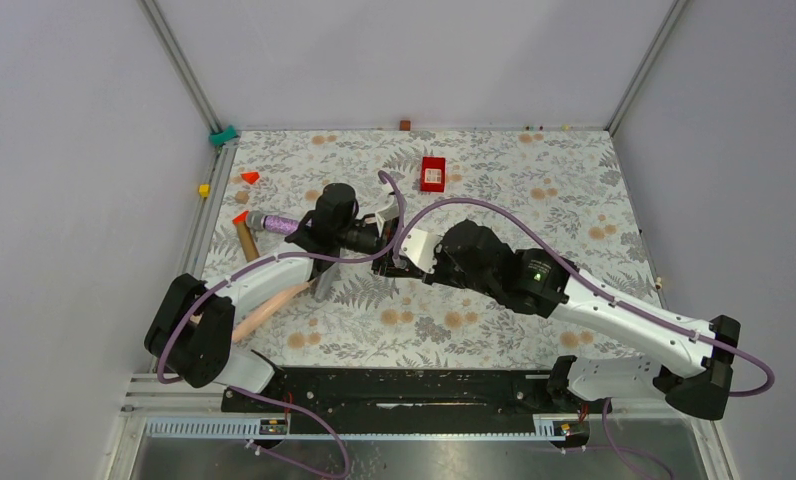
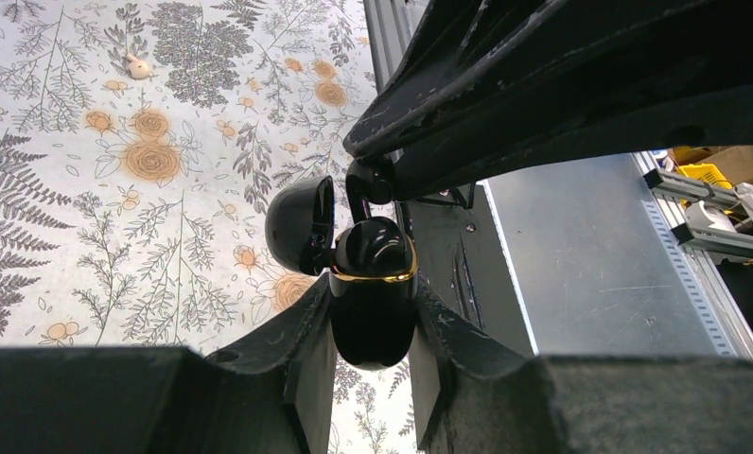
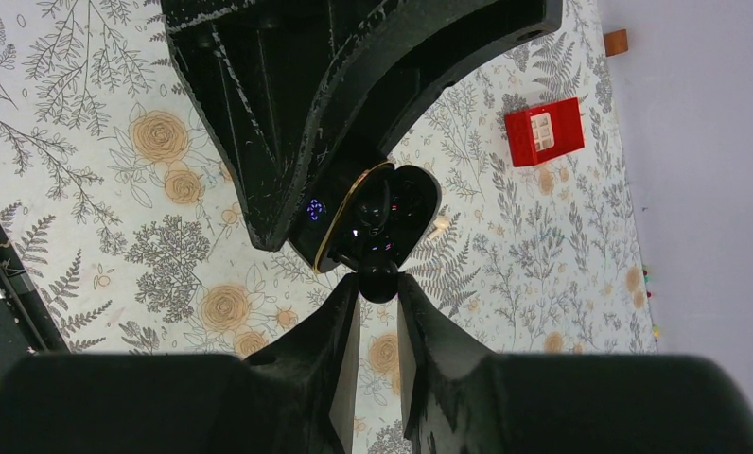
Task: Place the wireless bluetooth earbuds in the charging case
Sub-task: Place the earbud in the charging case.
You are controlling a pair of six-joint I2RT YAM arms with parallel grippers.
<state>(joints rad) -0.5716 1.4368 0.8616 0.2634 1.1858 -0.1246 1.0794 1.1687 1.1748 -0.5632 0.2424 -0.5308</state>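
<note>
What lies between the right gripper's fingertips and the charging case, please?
One black earbud, pinched by the right gripper and touching the open charging case; the right wrist view shows it.

Left gripper clamps charging case, gold-rimmed mouth facing 12 o'clock, lid swung open toward 10 o'clock. Right gripper, entering from 2 o'clock, pinches earbud at case mouth. Floral cloth at 9 o'clock.
</note>
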